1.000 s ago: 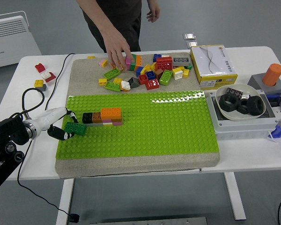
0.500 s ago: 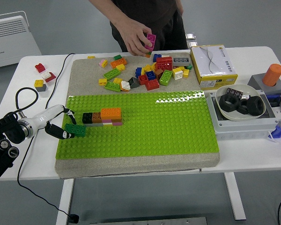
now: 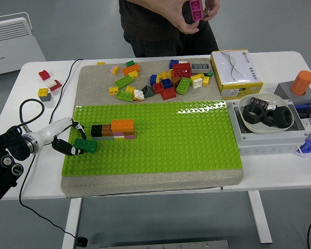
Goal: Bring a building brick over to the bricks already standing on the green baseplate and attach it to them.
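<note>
Head view. The green baseplate (image 3: pixel 160 137) lies on a grey mat (image 3: pixel 93 78) in the middle of the white bench (image 3: pixel 274 174), and everything below is placed against it. At the baseplate's left edge, the left hand (image 3: pixel 59 136) reaches in from the left on a black arm; its fingers (image 3: pixel 67 148) are closed on a dark green brick (image 3: pixel 85 146), which sits low over the baseplate's studs near its left side. Whether the brick is pressed onto the studs or just above them cannot be told. Just beyond and right of that brick, a short row of joined bricks (image 3: pixel 114 129) stands on the baseplate, black at the left, orange on top, with yellow and pink beneath; the green brick is near the row's left end but apart from it.

Behind the baseplate, on the mat's far part, lies a loose pile of bricks (image 3: pixel 160 82) in many colours. Right of the baseplate stands a grey tray (image 3: pixel 269 141) bearing a white bowl (image 3: pixel 264 101) of black rings, with a yellow and white box (image 3: pixel 236 72) behind it and an orange cylinder (image 3: pixel 302 82) further right. Left of the baseplate's far corner, a few small bricks (image 3: pixel 46 83) lie on the bench. At the far side a person stands, both hands (image 3: pixel 189 15) holding a magenta brick (image 3: pixel 195 9) up in front of the body.
</note>
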